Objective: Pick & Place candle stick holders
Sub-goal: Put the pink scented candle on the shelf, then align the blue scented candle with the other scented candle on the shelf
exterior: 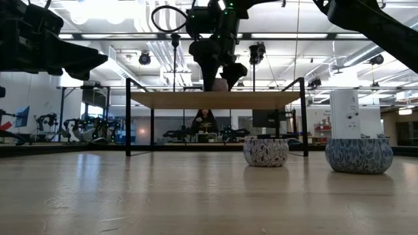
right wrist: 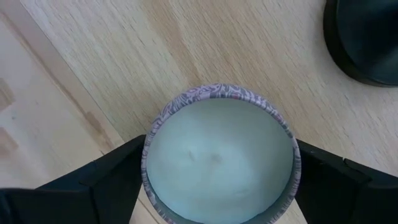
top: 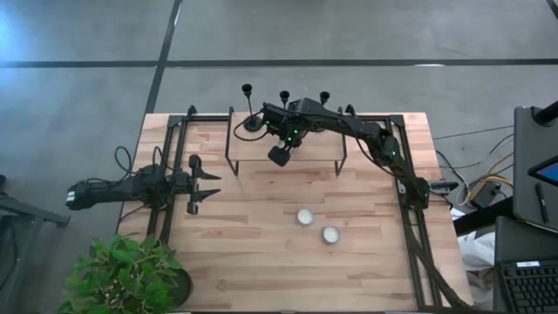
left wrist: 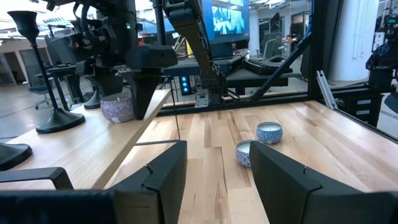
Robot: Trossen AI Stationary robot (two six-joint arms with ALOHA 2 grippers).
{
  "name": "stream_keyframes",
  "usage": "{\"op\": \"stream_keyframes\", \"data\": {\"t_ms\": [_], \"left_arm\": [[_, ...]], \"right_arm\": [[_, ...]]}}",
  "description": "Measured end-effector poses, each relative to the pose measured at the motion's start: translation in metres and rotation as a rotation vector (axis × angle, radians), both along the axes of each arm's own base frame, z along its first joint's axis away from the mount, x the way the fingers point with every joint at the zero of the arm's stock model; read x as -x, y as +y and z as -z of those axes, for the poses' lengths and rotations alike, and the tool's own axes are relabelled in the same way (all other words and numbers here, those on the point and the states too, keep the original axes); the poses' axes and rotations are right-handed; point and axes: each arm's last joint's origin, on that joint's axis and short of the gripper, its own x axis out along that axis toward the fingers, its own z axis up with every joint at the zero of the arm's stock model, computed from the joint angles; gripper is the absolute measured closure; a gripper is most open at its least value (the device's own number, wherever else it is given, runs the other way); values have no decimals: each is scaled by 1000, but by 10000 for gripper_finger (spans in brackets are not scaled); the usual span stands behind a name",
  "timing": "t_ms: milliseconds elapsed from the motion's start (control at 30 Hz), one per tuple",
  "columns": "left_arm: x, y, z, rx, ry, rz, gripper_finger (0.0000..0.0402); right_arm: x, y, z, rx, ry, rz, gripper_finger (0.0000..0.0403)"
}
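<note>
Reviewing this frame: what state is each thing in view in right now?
left end effector: open, empty, waiting at the table's left.
right end effector: opening around purple tin.
purple tin: lidless, being released, sitting on the shelf.
candle stick holders: upright, ungripped.
two blue tins: lidless, on the table.
</note>
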Motion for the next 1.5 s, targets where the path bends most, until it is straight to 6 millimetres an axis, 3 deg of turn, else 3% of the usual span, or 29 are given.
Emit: {"op": "stream_keyframes", "data": {"t_ms": [800, 1167, 1500], "left_arm": [[0, 0, 0, 0, 0, 0, 220], [0, 0, 0, 0, 0, 0, 220], [0, 0, 0, 0, 0, 0, 220]], "right_arm": [[19, 6, -38, 60, -58, 32, 53], [68, 34, -99, 49, -103, 51, 54], [116, 94, -161, 66, -292, -72, 72]]}}
